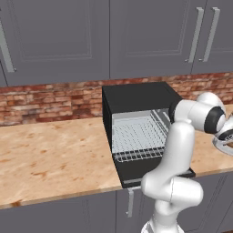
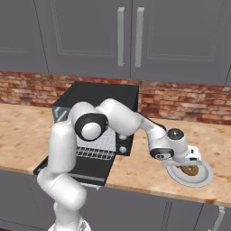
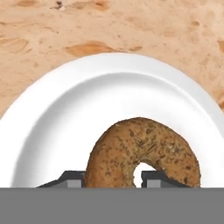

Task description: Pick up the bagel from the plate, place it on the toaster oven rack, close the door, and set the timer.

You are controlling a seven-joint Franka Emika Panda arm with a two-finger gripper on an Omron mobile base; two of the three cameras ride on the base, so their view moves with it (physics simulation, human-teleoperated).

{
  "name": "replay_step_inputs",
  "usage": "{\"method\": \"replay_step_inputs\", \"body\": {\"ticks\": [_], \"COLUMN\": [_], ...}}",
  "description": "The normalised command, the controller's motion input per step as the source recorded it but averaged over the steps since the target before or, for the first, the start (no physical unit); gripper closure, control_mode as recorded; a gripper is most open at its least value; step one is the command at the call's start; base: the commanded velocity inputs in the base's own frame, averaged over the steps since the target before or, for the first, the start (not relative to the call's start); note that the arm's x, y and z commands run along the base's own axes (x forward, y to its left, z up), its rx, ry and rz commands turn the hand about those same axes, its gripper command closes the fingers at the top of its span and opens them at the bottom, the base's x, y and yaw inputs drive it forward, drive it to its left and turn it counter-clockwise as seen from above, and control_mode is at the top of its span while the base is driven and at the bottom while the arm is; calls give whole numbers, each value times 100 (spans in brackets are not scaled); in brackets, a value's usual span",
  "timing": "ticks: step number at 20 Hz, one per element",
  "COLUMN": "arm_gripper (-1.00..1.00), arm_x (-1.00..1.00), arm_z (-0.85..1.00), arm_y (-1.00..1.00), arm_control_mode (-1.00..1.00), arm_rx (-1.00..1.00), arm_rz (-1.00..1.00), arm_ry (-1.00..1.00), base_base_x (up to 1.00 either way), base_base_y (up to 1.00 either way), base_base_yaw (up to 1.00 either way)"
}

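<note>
Black toaster oven (image 1: 136, 98), door (image 1: 150, 172) open, rack (image 1: 136, 136) bare, counter (image 1: 50, 154)

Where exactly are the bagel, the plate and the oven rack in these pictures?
bagel (image 3: 131, 148): hand view, crust left of its hole.
plate (image 3: 65, 113): hand view, bare white surface.
toaster oven rack (image 1: 134, 136): left base view, middle of the wire grid.

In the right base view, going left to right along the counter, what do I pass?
Dropped-open oven door → toaster oven rack → claw over the bagel → far rim of the plate.
</note>
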Motion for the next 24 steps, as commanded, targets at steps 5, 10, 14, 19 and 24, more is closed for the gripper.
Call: {"method": "replay_step_inputs", "body": {"ticks": [5,10,14,19,24], "arm_gripper": [100,100,100,100,100], "arm_x": [-8,-35,-45,-39,-37], "arm_z": [4,84,100,100,92], "arm_y": [19,10,47,68,84], "arm_control_mode": [-100,-100,-100,-100,-100], "arm_rx": [1,7,3,0,0], "arm_rz": [0,0,0,0,0], "arm_ry": [0,-3,-1,0,3], "base_base_x": [0,0,0,0,0], "base_base_y": [0,0,0,0,0], "base_base_yaw": [0,0,0,0,0]}}
